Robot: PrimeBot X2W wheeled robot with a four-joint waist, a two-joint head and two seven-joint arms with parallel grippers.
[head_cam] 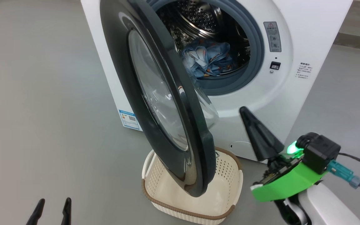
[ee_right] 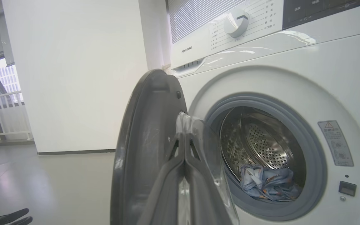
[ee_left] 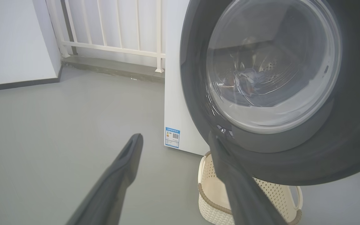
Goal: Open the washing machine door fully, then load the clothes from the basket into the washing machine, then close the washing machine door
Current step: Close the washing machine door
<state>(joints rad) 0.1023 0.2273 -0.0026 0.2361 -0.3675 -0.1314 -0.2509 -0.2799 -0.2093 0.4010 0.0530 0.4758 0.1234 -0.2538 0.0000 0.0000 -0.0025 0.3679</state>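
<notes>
The white washing machine [head_cam: 311, 34] stands with its door [head_cam: 155, 103] swung out toward me, black ring edge-on. The light blue printed clothes [head_cam: 208, 59] lie inside the steel drum, also visible in the right wrist view as clothes [ee_right: 266, 182]. Under the door sits the cream basket [head_cam: 227, 175], with nothing visible in it. My right gripper [head_cam: 245, 112] is shut with nothing in it, held just right of the door's glass dome and low in front of the machine. My left gripper [head_cam: 52, 204] hangs open at the lower left, left of the door [ee_left: 292, 93].
Grey floor spreads left of the machine. A white railing [ee_left: 111, 47] and a white wall [ee_right: 80, 78] stand beyond it. The control panel with its dial [ee_right: 236, 22] is above the drum opening. A blue label [head_cam: 129, 118] marks the machine's side.
</notes>
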